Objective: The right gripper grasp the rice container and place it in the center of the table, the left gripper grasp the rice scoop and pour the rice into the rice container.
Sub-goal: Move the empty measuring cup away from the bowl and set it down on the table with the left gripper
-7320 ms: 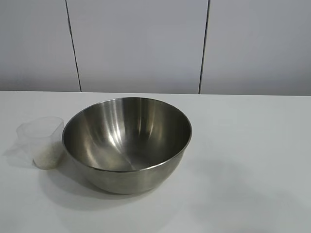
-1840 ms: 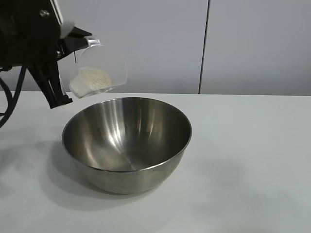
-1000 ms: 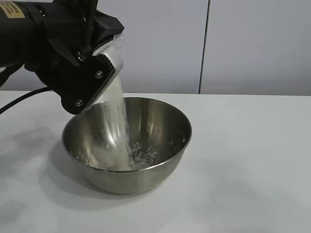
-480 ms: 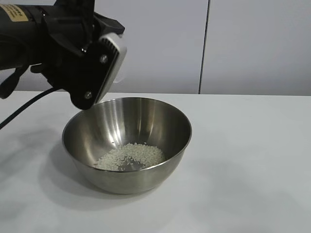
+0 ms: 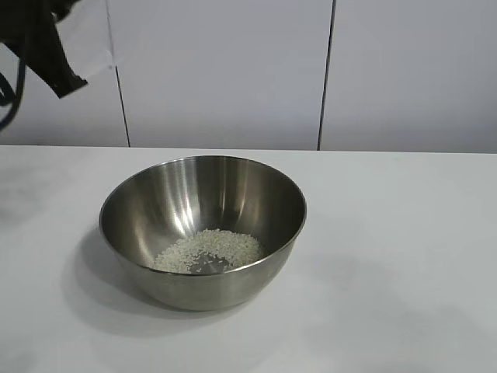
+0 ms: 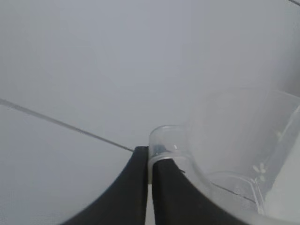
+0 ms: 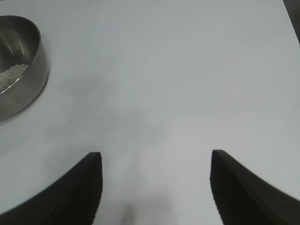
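Table point(image 5: 404, 256) — white, matte, panelled wall point(image 5: 225, 70) behind

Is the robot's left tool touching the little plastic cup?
Touching. In the left wrist view, the left tool has its two black fingers shut on a tab of the rice scoop, with no gap showing.

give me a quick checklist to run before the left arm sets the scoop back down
1. Rice lies in the rice container: ok.
2. Container upright on the table: ok.
3. Left gripper shut on the rice scoop rim: ok.
4. Scoop emptied: mostly ok, a few grains cling to its wall.
5. Right gripper open, holding nothing, apart from the container: ok.
6. Free table at the container's left for the scoop: ok in the exterior view.
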Motion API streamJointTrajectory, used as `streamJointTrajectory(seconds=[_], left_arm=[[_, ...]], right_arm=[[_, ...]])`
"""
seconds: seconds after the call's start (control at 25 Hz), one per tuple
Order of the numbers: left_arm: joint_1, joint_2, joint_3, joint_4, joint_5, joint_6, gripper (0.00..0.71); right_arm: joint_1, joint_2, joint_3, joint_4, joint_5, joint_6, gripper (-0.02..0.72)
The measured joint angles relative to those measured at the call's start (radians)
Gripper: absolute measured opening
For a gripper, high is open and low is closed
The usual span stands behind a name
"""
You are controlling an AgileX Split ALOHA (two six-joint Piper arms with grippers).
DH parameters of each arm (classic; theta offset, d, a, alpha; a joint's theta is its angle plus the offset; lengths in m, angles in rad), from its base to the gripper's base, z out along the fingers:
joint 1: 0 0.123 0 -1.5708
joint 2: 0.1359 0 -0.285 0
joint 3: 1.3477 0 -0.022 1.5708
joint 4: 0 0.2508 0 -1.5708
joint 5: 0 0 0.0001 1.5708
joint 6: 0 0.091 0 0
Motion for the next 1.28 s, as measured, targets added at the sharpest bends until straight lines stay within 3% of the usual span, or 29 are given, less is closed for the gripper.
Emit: streamJointTrajectory(seconds=[0.08,0.2,0.4,0.64,0.8,1.28], left_arm=[[0.068,0.0,0.005,0.104,0.052,-0.22,0.012],[0.159,0.005,0.038,0.26,0.047,-0.495,0.012],[0.261,0.114,0.125,0.423,-0.115,-0.732,0.012],[0.275,0.343,0.174,0.454,-0.395,-0.688,0.012],[0.275,0.469,0.174,0.468,-0.514,-0.608,0.011],[0.275,0.593,0.174,0.469,-0.508,-0.349,0.011]], right_arm=[[0.0,0.0,0.0,0.0,0.0,0.0,0.452],[0.0,0.0,0.0,0.0,0.0,0.0,0.452],[0.0,0.0,0.0,0.0,0.0,0.0,0.452],[0.0,0.0,0.0,0.0,0.0,0.0,0.452],[0.0,0.0,0.0,0.0,0.0,0.0,0.452],[0.0,0.0,0.0,0.0,0.001,0.0,0.452]])
